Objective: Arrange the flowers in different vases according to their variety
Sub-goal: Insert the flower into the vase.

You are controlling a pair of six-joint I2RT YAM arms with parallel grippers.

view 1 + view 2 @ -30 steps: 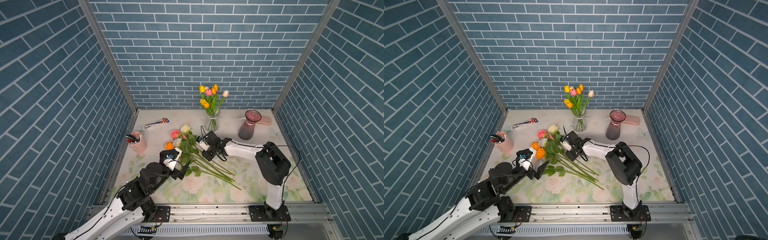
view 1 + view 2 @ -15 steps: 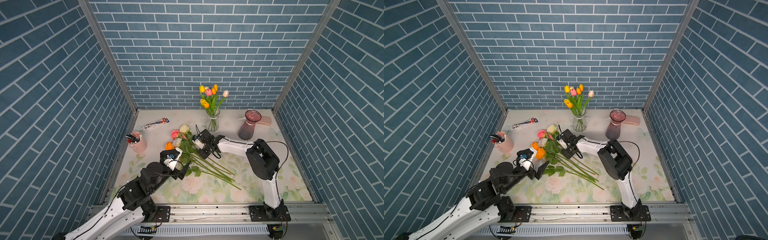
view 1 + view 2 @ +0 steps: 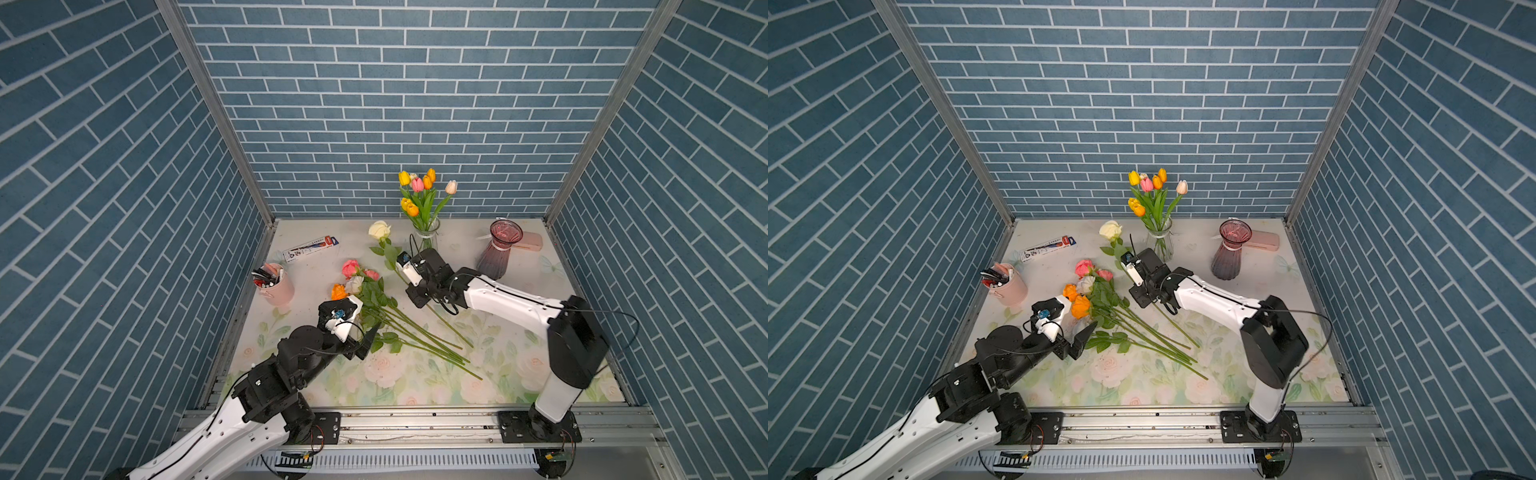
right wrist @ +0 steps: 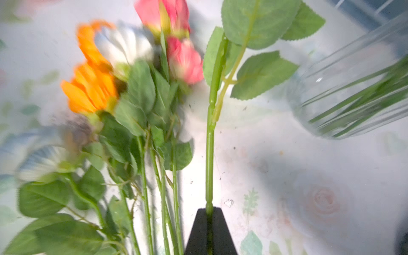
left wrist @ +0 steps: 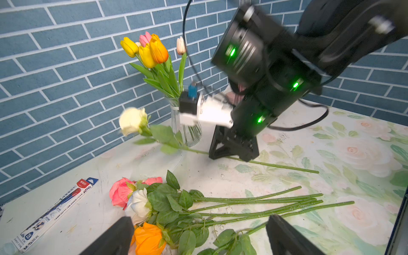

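Note:
My right gripper (image 4: 209, 212) is shut on the green stem of a cream rose (image 3: 380, 230). The rose's head is raised off the table beside the clear vase (image 3: 426, 237), which holds several tulips (image 3: 419, 192). The stem's long tail (image 5: 284, 166) trails behind the fingers, low over the table. The other roses (image 3: 362, 286), pink, white and orange, lie in a pile with their stems fanned toward the front. My left gripper (image 5: 198, 235) stands open over that pile, touching nothing. The purple vase (image 3: 497, 254) stands empty at the back right.
A pink pen cup (image 3: 275, 286) stands at the left edge, and a flat pen box (image 3: 311, 249) lies behind it. A pink case (image 3: 530, 241) lies behind the purple vase. Brick walls close in three sides. The tablecloth has printed roses.
The right gripper closed on the cream rose's stem and drew it out of the pile, so its head moved back toward the clear vase. The left arm stayed still.

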